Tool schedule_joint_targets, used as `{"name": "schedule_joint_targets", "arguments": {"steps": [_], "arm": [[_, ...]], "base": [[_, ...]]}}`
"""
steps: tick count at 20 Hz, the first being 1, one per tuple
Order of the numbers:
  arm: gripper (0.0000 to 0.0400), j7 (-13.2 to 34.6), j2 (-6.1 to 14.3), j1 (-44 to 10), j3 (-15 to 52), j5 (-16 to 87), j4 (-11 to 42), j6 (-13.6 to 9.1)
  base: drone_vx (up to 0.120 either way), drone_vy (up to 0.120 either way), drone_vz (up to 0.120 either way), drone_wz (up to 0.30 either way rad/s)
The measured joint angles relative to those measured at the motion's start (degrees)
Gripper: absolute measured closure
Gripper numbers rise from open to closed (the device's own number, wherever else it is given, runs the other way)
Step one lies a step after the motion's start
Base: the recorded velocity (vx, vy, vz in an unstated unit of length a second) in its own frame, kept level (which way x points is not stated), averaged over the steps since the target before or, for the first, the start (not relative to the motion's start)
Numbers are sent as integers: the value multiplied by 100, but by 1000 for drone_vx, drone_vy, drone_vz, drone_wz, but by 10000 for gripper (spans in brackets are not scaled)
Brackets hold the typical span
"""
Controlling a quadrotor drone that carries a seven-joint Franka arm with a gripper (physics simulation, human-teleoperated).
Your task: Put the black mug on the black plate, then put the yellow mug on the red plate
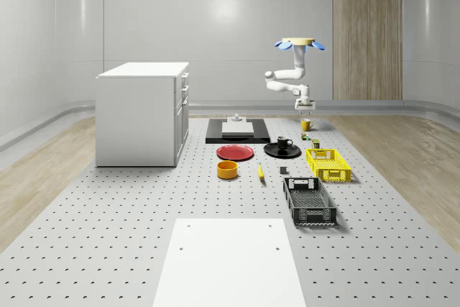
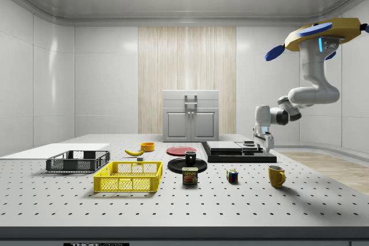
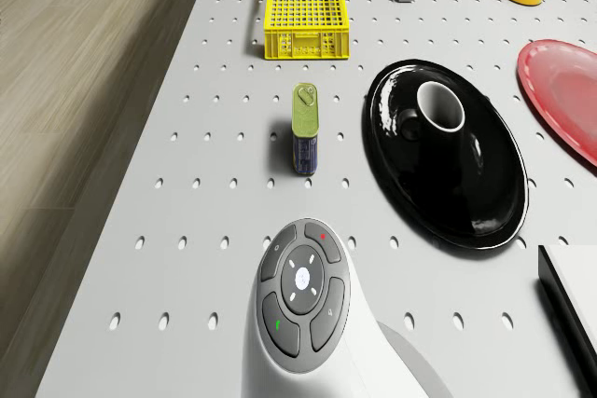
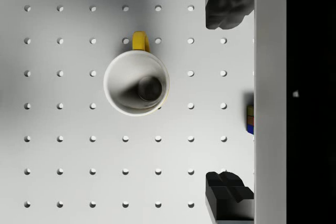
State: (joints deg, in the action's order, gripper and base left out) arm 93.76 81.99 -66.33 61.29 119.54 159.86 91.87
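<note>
Black mug (image 1: 284,141) upright on black plate (image 1: 273,152)

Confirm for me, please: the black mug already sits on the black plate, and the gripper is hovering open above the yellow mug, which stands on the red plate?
Not quite. The yellow mug stands on the bare table, not on the red plate, as the whole-scene view shows. The rest holds: the black mug sits on the black plate, and the gripper hovers open above the yellow mug.
</note>
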Motion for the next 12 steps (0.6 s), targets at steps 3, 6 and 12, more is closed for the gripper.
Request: {"name": "schedule_joint_targets", "arguments": {"steps": [3, 6, 12], "arm": [[0, -2, -4, 2, -1, 2, 0, -4], [0, -4, -8, 5, -2, 4, 1, -8], [0, -7, -16, 9, -3, 8, 2, -15]], "base": [[-120, 0, 0, 0], [-120, 0, 0, 0], [-120, 0, -113, 0]]}}
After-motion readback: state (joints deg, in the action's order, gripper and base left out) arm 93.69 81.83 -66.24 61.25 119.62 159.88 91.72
